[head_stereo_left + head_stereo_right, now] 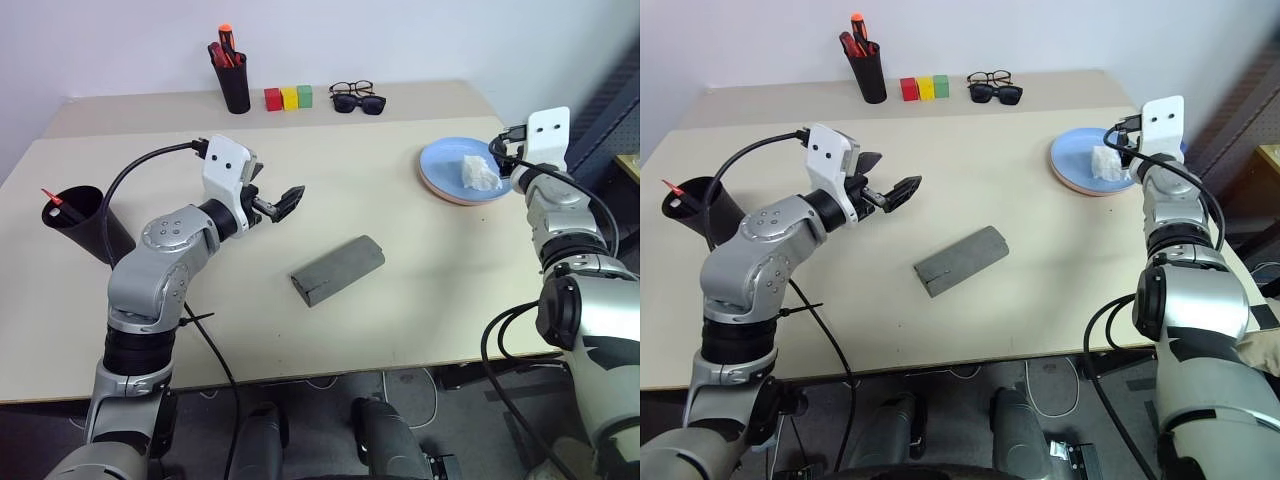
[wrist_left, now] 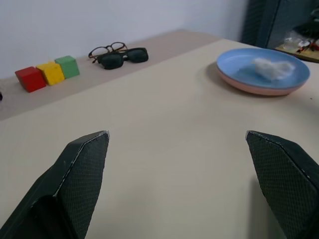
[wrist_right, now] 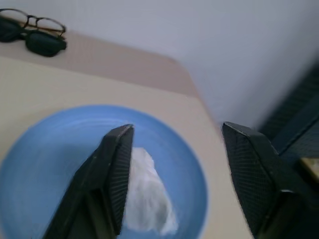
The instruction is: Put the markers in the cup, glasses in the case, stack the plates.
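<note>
A red marker (image 1: 52,196) sticks out of the black cup (image 1: 85,228) at the table's left edge. The wire-frame glasses (image 1: 350,88) lie at the back, just behind dark sunglasses (image 1: 362,103). In the middle of the table lies the grey case (image 1: 338,270), closed. At the right, the blue plate (image 2: 249,67) sits on the pink plate (image 2: 259,91), with a crumpled white wad (image 3: 147,196) on it. My left gripper (image 2: 175,134) hovers open and empty left of the case. Above the blue plate is my right gripper (image 3: 177,129), open with nothing between its fingers.
A tall black pen holder (image 1: 233,85) with red and orange pens stands at the back. Beside it sit red, yellow and green blocks (image 1: 288,98). The table's right edge runs close to the right of the plates.
</note>
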Controlling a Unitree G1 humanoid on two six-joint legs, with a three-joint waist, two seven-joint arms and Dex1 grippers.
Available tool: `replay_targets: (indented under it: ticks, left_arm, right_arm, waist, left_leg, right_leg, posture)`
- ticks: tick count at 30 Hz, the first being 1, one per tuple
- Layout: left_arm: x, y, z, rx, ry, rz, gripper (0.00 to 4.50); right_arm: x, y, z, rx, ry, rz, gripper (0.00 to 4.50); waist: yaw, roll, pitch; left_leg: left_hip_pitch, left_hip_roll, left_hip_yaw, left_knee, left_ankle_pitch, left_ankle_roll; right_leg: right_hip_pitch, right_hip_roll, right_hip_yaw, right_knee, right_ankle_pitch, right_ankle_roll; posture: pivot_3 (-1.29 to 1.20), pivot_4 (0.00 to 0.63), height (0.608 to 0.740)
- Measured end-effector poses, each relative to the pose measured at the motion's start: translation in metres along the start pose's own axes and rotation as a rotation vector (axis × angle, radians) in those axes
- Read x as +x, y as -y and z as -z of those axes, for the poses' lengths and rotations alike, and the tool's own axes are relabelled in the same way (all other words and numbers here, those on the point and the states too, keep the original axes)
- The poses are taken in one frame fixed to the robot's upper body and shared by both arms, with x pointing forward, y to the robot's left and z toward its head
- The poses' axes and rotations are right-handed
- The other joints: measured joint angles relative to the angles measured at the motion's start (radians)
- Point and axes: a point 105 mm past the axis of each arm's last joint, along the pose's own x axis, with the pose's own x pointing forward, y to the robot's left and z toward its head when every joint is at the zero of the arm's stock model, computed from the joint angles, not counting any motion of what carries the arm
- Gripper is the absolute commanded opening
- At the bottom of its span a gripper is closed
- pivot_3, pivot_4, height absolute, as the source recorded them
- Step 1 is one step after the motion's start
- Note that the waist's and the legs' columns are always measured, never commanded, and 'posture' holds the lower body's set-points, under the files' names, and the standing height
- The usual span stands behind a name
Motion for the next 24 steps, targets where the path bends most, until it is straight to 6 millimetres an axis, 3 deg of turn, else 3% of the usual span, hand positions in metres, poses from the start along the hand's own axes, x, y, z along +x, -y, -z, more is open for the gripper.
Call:
replay_targets:
  ticks: [4,6,10,13,17,21,24]
  left_arm:
    - [-0.003,0.002,0.002,0.008,0.021,0.001,4.5]
    - [-0.009,0.004,0.007,0.02,0.046,0.008,4.5]
    - [-0.026,0.006,0.031,0.015,0.069,0.0,4.5]
    - [-0.04,0.006,0.046,0.006,0.052,0.01,4.5]
    - [-0.069,-0.001,0.071,-0.024,0.007,-0.018,4.5]
    - [-0.098,0.0,0.083,-0.006,0.021,-0.055,4.5]
    - [-0.117,0.003,0.096,-0.016,-0.009,-0.063,4.5]
  right_arm:
    - [0.0,-0.004,-0.006,-0.026,0.033,-0.05,2.7]
    - [-0.004,-0.014,-0.009,-0.035,0.084,-0.165,2.7]
    - [-0.025,-0.031,0.014,-0.05,0.104,-0.4,2.7]
    - [-0.053,-0.033,0.032,-0.079,0.106,-0.562,2.7]
    - [-0.104,-0.016,0.048,-0.081,0.057,-0.694,2.7]
    - [-0.143,-0.008,0.046,-0.036,0.036,-0.745,2.7]
    - [-0.159,0.0,0.047,-0.023,0.013,-0.72,2.7]
  waist:
    - [0.002,0.0,0.0]
    - [0.002,0.0,0.0]
    - [0.005,0.0,0.0]
    - [0.014,0.0,0.0]
    - [0.024,0.0,0.0]
    - [0.025,0.001,-0.001]
    - [0.028,0.001,-0.002]
  left_leg:
    - [0.0,0.0,0.0,0.0,0.0,0.0]
    - [0.0,0.0,0.0,-0.001,0.0,0.0]
    - [0.001,0.0,0.0,-0.003,0.0,-0.001]
    - [0.0,0.0,0.0,-0.003,0.001,-0.001]
    - [0.001,0.0,0.001,-0.004,0.001,-0.001]
    - [0.004,0.001,0.002,-0.002,0.001,-0.002]
    - [0.004,0.001,0.002,-0.001,0.0,-0.002]
  right_leg:
    - [0.0,0.0,0.0,0.0,0.0,0.0]
    - [0.0,0.0,0.0,-0.001,0.0,0.001]
    - [0.0,0.0,0.0,-0.001,0.002,0.003]
    - [0.0,0.0,0.0,-0.001,0.0,0.0]
    - [-0.001,-0.001,0.0,-0.002,-0.001,-0.001]
    - [0.0,-0.001,0.0,-0.001,0.001,-0.003]
    - [0.001,-0.001,0.0,-0.002,-0.001,-0.002]
  posture:
    - [0.0,0.15,0.74]
    - [0.0,0.15,0.74]
    - [0.0,0.15,0.74]
    - [0.0,0.15,0.74]
    - [0.0,0.15,0.74]
    - [0.0,0.15,0.74]
    - [0.0,0.15,0.74]
